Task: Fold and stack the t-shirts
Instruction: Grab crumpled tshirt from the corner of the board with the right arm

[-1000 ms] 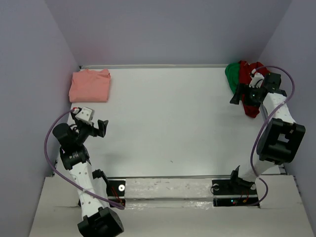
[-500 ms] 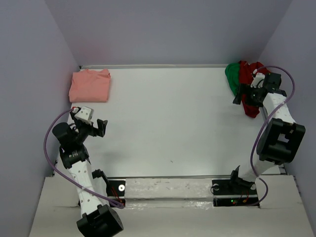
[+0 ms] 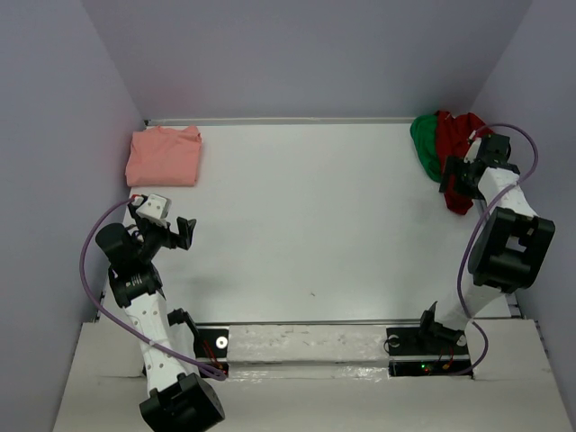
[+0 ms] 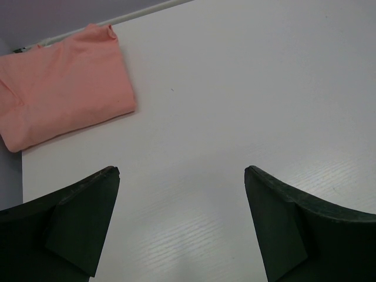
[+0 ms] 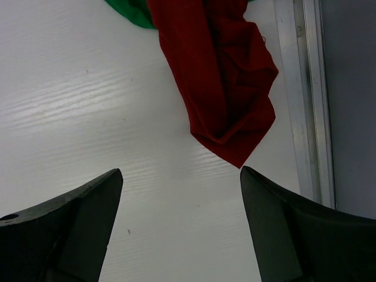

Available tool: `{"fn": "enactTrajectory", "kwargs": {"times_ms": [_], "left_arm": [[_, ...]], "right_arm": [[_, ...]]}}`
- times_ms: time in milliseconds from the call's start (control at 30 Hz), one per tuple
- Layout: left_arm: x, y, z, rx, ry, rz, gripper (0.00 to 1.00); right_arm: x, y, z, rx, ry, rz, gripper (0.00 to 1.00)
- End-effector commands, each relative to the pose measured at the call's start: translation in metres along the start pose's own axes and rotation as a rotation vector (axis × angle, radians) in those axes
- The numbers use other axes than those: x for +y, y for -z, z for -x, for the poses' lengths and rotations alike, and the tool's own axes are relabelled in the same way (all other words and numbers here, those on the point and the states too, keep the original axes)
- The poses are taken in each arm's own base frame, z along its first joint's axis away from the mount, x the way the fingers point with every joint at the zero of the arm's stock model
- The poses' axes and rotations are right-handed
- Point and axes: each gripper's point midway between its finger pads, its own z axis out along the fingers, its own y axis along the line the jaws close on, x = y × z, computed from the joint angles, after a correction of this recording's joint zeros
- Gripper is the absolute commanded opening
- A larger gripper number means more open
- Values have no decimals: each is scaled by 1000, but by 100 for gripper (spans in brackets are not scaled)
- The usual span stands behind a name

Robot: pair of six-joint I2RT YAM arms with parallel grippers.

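Right end effector [image 5: 179,176]: both dark fingers stand spread, with nothing between them. In the right wrist view bare white surface [image 3: 315,207] fills the gap. The fingertips do not touch the surface.

Just ahead of that gap lies the pointed lower corner of the dark red t-shirt [image 5: 217,76]. The shirt is unfolded and creased, and runs away from the end effector. Its right edge lies near the metal rail [image 5: 308,88] that borders the surface. The bright green t-shirt [image 5: 132,10] shows only as a small part at the top of this view, touching the red one on its left.

In the top view the right end effector [image 3: 453,171] is over the far right corner of the surface, at the near edge of the red shirt [image 3: 454,144]. The red shirt and the green shirt [image 3: 421,142] lie bunched together there.

Left end effector [image 4: 182,170]: fingers spread wide, holding nothing, with bare surface between them. In the top view it [image 3: 174,231] is near the left edge, well apart from the right arm.

The salmon-pink t-shirt [image 4: 59,88] lies beyond it, apart from the fingers. It is folded into a flat, roughly rectangular shape in the far left corner [image 3: 164,157], beside the left wall [image 3: 63,135].
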Motion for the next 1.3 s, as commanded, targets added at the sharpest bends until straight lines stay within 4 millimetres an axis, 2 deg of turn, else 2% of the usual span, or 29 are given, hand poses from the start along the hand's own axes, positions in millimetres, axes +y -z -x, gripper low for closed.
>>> {"fn": "enactTrajectory", "kwargs": {"times_ms": [0,367,600,733,800,833,867,1000,1100,1133,1167,1267], "left_arm": [[6,1,19,-43,-46,14,99],[1,-1,14,-38,-47,-24,99],[-1,-1,13,-40,-55,-32,99],[-1,0,14,-41,-56,-31,99],[-1,-1,14,-41,-56,-32,99],[0,0,14,-41,-55,-27,99],[-1,-1,14,-42,-55,-30,99],[-1,0,15,-43,-57,-30,99],[-1,0,15,-44,-59,-30,99],[-1,0,15,-44,-59,-30,99],[-2,0,15,-44,-59,-31,99],[-2,0,15,-44,-59,-31,99]], "right_arm": [[-27,-6,19,-38,-20,-130,81],[-51,-37,1,58,-7,-251,80],[-56,-51,-12,110,10,-275,80],[-56,-60,-23,151,20,-267,75],[-55,-64,-27,170,23,-261,66],[-54,-65,-28,177,21,-257,55],[-54,-65,-29,182,21,-255,50],[-51,-69,-35,204,24,-235,39],[-51,-71,-38,218,25,-237,17],[-51,-73,-40,227,26,-236,5],[-51,-73,-40,228,25,-233,0],[-49,-71,-42,237,22,-223,0]]}}
